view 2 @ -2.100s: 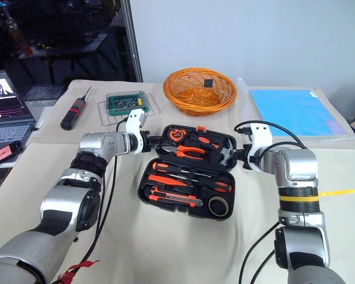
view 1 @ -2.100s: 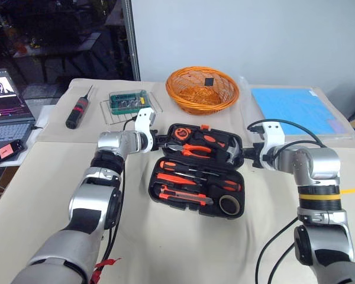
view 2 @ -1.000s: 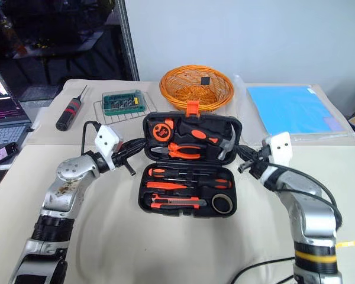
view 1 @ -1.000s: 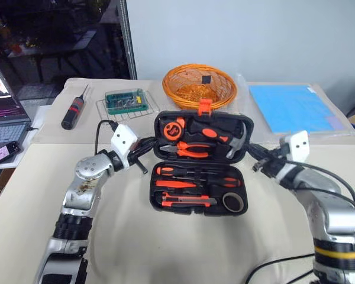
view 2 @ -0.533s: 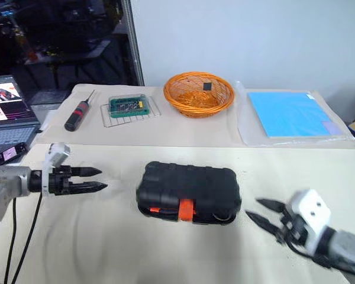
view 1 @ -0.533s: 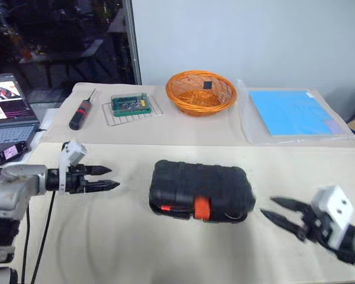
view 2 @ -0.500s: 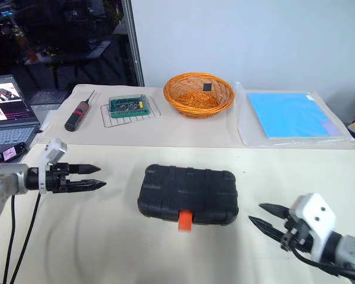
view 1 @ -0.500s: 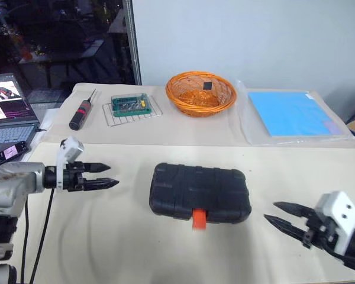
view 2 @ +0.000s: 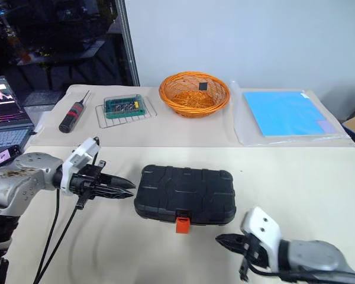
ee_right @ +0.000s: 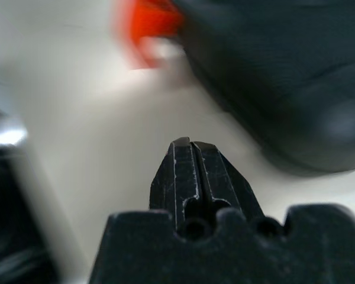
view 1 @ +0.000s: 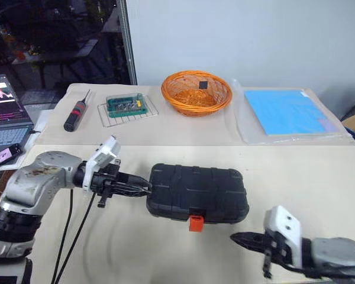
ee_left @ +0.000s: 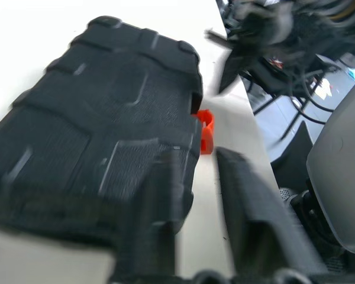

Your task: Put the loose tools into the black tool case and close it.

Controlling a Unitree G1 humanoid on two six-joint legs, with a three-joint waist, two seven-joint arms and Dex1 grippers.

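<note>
2 grippers are now near the black ribbed plastic tool case [view 1: 198, 193], which lies shut on the beige cloth table [view 1: 319, 171], lid down, with its small orange latch [view 1: 194, 222] at the front edge toward the robot. About 2 s ago the case was standing open with the lid up and the tools visible in their recesses; now no tool is seen loose on the table near it, so I judge the packing is done and the lid is folded down.

The left gripper [view 2: 128, 190] has its 2 black fingers partly open and closing, holding nothing, tips just beside the left end of the case; I cannot tell if they touch it. Half a sec. ago it was well apart from the case. The right gripper [view 2: 223, 241] is closed and empty, low over the table, near the front right corner of the case, and the right wrist view shows its fingers together with the blurred latch ahead.

The latch hangs below the front edge, so prob. it is not snapped yet. The step left, in my opinion, is to press the latch while the case is kept from sliding.

Far side of table: orange woven basket [view 1: 196, 93], green-topped wire tray [view 1: 125, 105], fat black screwdriver w/ red band [view 1: 76, 113], blue sheet [view 1: 285, 111].
</note>
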